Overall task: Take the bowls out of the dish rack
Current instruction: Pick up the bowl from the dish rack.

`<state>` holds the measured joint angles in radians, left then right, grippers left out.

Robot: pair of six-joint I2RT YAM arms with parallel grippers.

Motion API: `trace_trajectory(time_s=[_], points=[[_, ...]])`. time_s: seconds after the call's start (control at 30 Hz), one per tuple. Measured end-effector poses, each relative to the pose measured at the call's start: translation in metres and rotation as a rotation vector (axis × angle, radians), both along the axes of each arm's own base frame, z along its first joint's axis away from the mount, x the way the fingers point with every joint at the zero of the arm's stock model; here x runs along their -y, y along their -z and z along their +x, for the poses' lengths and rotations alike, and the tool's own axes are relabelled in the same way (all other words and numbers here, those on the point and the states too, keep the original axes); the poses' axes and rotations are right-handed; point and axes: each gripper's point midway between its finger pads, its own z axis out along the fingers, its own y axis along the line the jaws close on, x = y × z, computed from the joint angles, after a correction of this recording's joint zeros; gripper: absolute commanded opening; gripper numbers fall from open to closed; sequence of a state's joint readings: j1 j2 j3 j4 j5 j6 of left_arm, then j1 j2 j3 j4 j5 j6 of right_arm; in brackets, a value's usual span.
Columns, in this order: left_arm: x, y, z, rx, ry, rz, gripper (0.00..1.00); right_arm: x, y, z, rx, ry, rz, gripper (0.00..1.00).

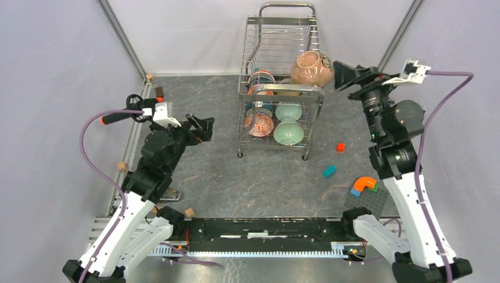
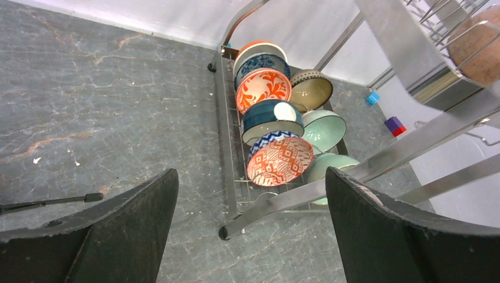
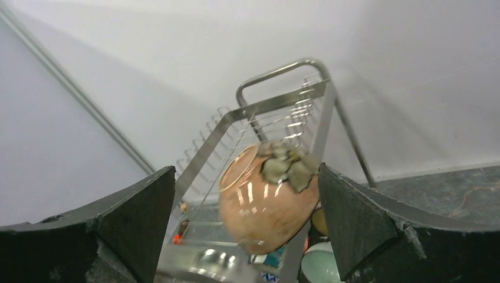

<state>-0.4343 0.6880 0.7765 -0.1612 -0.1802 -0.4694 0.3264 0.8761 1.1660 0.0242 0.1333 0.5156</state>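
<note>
Top external | dish rack [image 1: 282, 89] far-centre, bowls [image 1: 289, 131] in lower tier, pink bowl [image 1: 312, 69] on top tier | right end effector [image 1: 341, 75] wide open, empty, beside pink bowl | left end effector [image 1: 204, 127] wide open, empty, well left of rack

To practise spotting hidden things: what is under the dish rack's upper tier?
Small bowls on edge on the lower tier: orange-patterned, blue, pale green, tan. From above, the upper tier partly covers the far ones.

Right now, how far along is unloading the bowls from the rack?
Nothing looks unloaded: no bowl sits on the table. The open right gripper frames the speckled pink bowl on the dish rack's upper tier. The left gripper is open, empty. The lower-tier bowls all remain.
</note>
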Motion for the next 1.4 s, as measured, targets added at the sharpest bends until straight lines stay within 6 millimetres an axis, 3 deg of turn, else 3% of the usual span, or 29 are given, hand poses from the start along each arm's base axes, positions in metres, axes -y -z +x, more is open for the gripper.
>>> trace_trajectory(time_s=[0.13, 0.23, 0.37, 0.47, 0.53, 0.6, 0.67, 0.77, 0.83, 1.4], points=[[-0.003, 0.014, -0.002, -0.005, -0.011, 0.011, 1.00, 0.031, 0.003, 0.022, 0.030, 0.015, 0.106, 0.94], [-0.006, 0.019, -0.003, -0.006, -0.018, 0.021, 1.00, 0.041, 0.025, 0.030, 0.037, -0.033, 0.207, 0.89], [-0.008, 0.015, -0.006, 0.011, -0.024, 0.014, 1.00, 0.047, 0.077, 0.042, 0.065, -0.188, 0.455, 0.79], [-0.009, 0.013, -0.008, 0.022, -0.023, 0.009, 1.00, 0.049, 0.124, 0.055, 0.019, -0.283, 0.652, 0.82], [-0.009, 0.012, -0.008, 0.023, -0.022, 0.008, 1.00, 0.046, 0.144, 0.056, -0.024, -0.324, 0.728, 0.85], [-0.008, 0.011, -0.008, 0.026, -0.018, 0.006, 1.00, 0.041, 0.137, 0.047, -0.001, -0.377, 0.740, 0.87], [-0.008, 0.012, -0.008, 0.025, -0.017, 0.006, 1.00, 0.035, 0.113, 0.029, 0.082, -0.442, 0.707, 0.93], [-0.007, 0.012, -0.008, 0.024, -0.010, 0.007, 1.00, 0.028, 0.087, 0.009, 0.181, -0.513, 0.666, 0.93], [-0.005, 0.012, -0.009, 0.023, -0.003, 0.006, 1.00, 0.025, 0.080, 0.003, 0.209, -0.543, 0.658, 0.93], [-0.004, 0.012, -0.009, 0.024, 0.006, 0.006, 1.00, 0.007, 0.088, 0.032, 0.130, -0.613, 0.692, 0.90]])
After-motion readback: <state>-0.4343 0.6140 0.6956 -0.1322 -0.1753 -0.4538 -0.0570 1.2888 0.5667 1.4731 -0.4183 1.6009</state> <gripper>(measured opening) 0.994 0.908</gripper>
